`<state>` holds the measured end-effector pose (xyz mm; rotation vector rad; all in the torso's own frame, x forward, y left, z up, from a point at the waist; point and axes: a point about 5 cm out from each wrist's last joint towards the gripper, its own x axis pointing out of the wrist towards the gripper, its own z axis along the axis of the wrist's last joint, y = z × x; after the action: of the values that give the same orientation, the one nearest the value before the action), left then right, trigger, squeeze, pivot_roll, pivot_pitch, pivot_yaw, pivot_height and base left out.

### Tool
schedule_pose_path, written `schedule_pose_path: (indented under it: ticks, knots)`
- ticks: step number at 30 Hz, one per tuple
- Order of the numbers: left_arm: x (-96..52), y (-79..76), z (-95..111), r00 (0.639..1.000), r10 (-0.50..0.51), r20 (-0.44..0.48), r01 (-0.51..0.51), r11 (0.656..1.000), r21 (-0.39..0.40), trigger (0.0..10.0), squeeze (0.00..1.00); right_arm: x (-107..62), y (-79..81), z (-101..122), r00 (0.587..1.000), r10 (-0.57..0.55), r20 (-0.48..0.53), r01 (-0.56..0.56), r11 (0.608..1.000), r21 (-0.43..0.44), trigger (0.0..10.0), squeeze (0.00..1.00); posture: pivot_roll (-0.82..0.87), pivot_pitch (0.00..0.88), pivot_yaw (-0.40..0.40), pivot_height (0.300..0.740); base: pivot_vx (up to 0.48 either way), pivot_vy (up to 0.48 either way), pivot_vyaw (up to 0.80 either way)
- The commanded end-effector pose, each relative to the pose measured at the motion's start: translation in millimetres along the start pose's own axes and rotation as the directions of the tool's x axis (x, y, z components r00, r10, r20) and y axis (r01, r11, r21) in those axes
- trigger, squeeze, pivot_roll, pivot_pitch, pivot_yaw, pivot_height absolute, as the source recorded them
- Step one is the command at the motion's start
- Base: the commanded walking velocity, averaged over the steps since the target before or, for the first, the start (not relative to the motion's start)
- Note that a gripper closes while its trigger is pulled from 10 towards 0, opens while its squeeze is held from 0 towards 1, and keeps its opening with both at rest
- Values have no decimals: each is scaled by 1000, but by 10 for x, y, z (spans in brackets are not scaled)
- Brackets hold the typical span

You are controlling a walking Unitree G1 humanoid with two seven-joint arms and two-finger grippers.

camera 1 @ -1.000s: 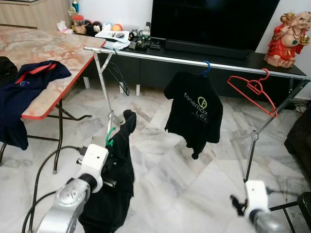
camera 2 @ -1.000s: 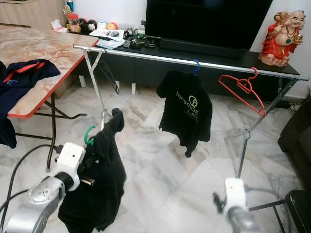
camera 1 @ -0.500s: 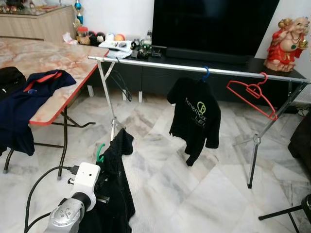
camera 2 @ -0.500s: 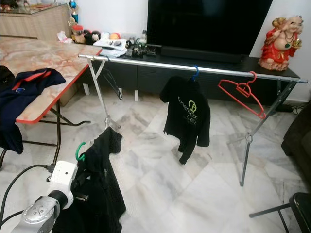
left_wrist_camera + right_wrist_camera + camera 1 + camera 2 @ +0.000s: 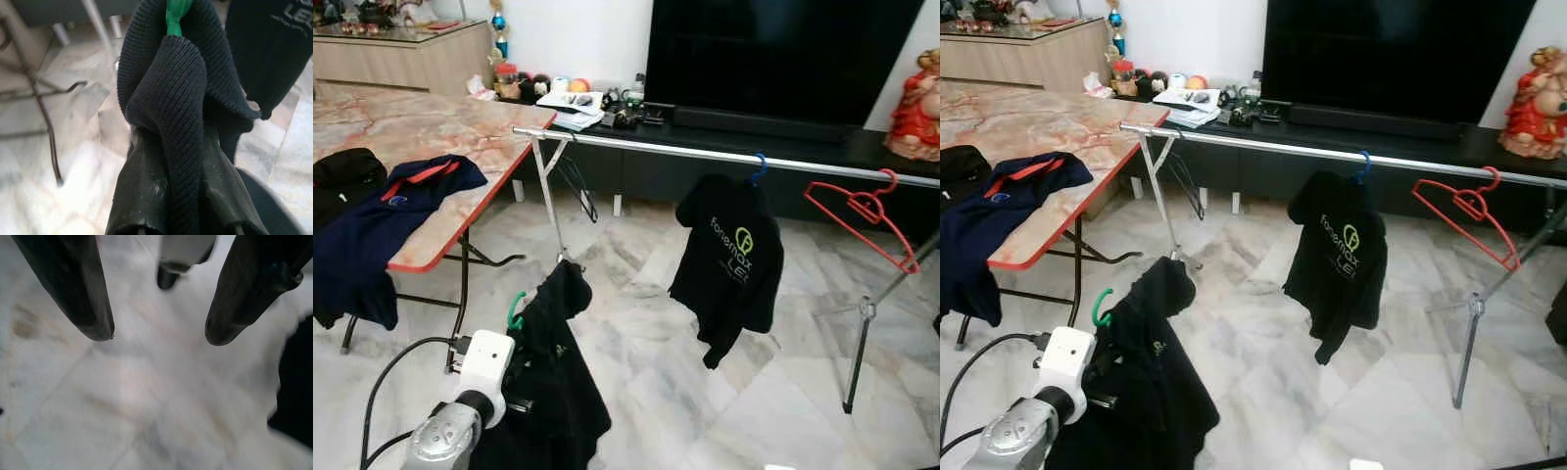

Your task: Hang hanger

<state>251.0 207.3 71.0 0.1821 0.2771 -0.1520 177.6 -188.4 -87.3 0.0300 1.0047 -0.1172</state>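
My left gripper (image 5: 186, 215) is shut on a green hanger (image 5: 175, 17) wrapped in a black garment (image 5: 553, 392), held low at the front left; the cloth is pinched between the fingers. The hanger's green hook (image 5: 514, 311) sticks up above the garment, well below and in front of the silver clothes rail (image 5: 705, 154). On the rail hang a black printed T-shirt (image 5: 729, 259) on a blue hanger and a bare red hanger (image 5: 862, 211). My right gripper (image 5: 159, 335) is open over the marble floor with nothing between its fingers.
A marble-top folding table (image 5: 411, 127) with a navy shirt (image 5: 382, 211) stands at the left. The rack's legs (image 5: 553, 206) stand on the floor. Behind the rail are a black TV bench, a TV (image 5: 783, 49) and a red statue (image 5: 915, 108).
The camera has swung left, shifting the scene right. My right arm has dropped out of the eye views. The left arm and garment sit about as high as a second ago.
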Motion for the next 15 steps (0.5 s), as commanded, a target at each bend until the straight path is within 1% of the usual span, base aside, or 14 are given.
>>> schedule_pose_path:
  ticks: [1, 5, 11, 15]
  knots:
    - [63, -111, 164, 997, -36, 71, 36, 999, 11, 10000, 0, -21, -144, -96, 999, -36, -29, 37, 999, 5, 10000, 0, 112, 0, -47, 740, 480, 0, 0]
    - [63, -133, 163, 996, -47, 71, 46, 999, 13, 10000, 0, -18, -156, -86, 998, -51, -36, 52, 998, 17, 10000, 0, 119, 0, -52, 740, 480, 0, 0]
    - [62, -154, 163, 995, -69, 67, 67, 997, 35, 10000, 0, -16, -160, -69, 998, -52, -32, 52, 999, 7, 10000, 0, 121, 3, -57, 740, 480, 0, 0]
    - [75, -199, 176, 992, -104, 67, 101, 994, 47, 10000, 0, -15, -160, -63, 998, -57, -31, 57, 998, 14, 10000, 0, 122, 6, -59, 740, 480, 0, 0]
